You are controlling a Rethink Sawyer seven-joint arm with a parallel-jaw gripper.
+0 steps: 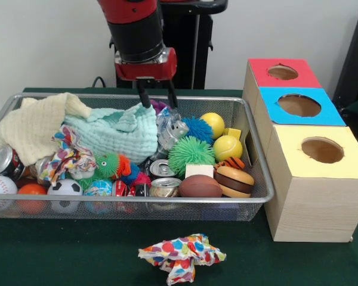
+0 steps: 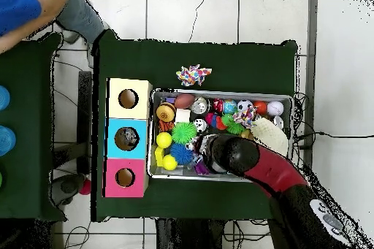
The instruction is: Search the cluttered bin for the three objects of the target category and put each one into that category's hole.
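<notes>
Inside the wire bin [image 1: 258, 179], at the frame's centre, a jumble of balls, cans and cloths is seen, with a pale green cloth [image 1: 116, 132] near its middle. Just above the cloth's right edge, the gripper [image 1: 157, 98] is held with its two fingers apart and nothing between them. At the right, three boxes are lined up: red [image 1: 283, 72], blue [image 1: 298, 106] and yellow [image 1: 321, 152], each with a hole. A spotted cloth [image 1: 182, 257] is lying on the table at the bottom centre, outside the bin.

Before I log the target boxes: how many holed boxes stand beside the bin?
3, in a row along one side of the bin: the yellow-topped box nearest the camera, the blue-topped box in the middle, the red-topped box farthest. None seems hidden.
</notes>
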